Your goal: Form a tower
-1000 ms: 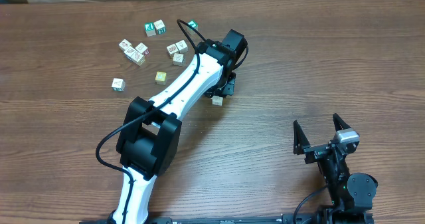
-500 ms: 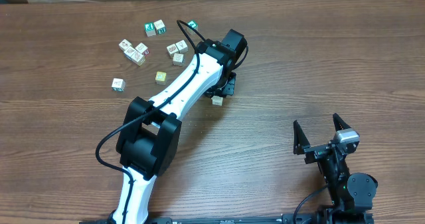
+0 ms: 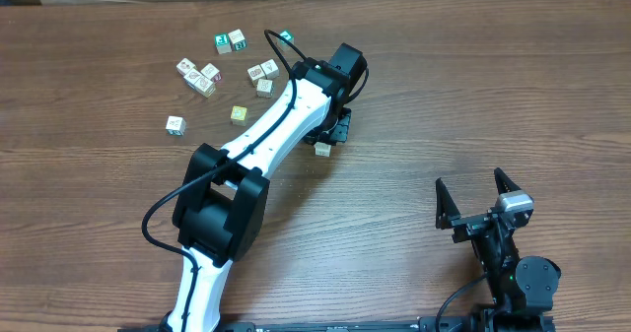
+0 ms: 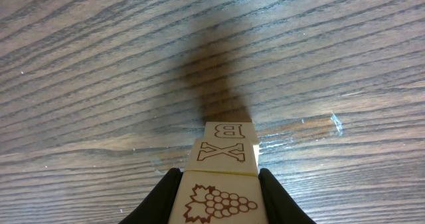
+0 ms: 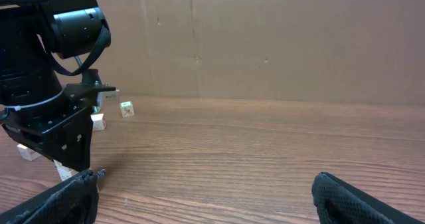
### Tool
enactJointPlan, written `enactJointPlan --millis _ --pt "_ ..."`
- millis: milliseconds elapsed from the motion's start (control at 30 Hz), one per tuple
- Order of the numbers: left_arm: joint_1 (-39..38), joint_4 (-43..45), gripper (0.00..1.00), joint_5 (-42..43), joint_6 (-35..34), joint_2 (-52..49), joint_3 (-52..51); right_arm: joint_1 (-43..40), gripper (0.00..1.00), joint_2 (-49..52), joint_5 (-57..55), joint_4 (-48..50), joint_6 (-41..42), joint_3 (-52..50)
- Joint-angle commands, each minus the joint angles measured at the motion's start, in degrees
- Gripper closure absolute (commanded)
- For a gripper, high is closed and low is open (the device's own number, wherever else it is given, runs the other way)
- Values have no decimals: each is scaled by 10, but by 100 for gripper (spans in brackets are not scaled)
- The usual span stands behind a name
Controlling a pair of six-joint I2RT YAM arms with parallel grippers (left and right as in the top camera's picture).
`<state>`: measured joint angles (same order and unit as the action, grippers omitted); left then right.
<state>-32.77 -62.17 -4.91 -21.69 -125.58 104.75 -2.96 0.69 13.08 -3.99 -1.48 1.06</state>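
Here, closest to my base, my right gripper [image 3: 474,200] stands spread wide and empty at the near edge of the table [image 3: 513,96]. Further out, mid-table, my left gripper [image 4: 218,183] pinches the grape-leaf cube [image 4: 214,204], with black fingers [image 4: 163,197] pressed to its two sides. That cube tops the tower [image 3: 322,149]; beneath it sit an X cube [image 4: 222,156] and a B cube [image 4: 228,130], the lowest I can see. Beyond, toward the far left, loose cubes [image 3: 209,77] lie scattered, well apart from the tower.

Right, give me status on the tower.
Left jaws shut on grape cube, top of tower. Right jaws open, parked apart. Loose cubes lie well off; nothing blocking.
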Motion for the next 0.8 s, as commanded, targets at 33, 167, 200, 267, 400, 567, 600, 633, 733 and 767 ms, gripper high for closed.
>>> enactJointPlan --millis 33,167,200,267,400,567,600,633,733,767 --pt "1 -2 75 10 27 20 18 2 0 -5 -6 3 1 -6" --pt "1 -2 75 17 38 20 18 2 0 -5 -6 3 1 -6" --pt "1 -2 75 18 38 20 18 2 0 -5 -6 3 1 -6" --pt "1 -2 75 18 39 20 18 2 0 -5 -6 3 1 -6" --pt "1 -2 75 18 39 20 18 2 0 -5 -6 3 1 -6" --pt "1 -4 75 18 39 20 20 2 0 -5 -6 3 1 -6" --pt "1 -4 75 18 39 20 21 2 0 -5 -6 3 1 -6" --pt "1 -5 75 18 38 20 23 2 0 -5 -6 3 1 -6" --pt "1 -10 74 18 37 20 30 2 0 -5 -6 3 1 -6" --pt "1 -11 74 18 37 20 31 2 0 -5 -6 3 1 -6"
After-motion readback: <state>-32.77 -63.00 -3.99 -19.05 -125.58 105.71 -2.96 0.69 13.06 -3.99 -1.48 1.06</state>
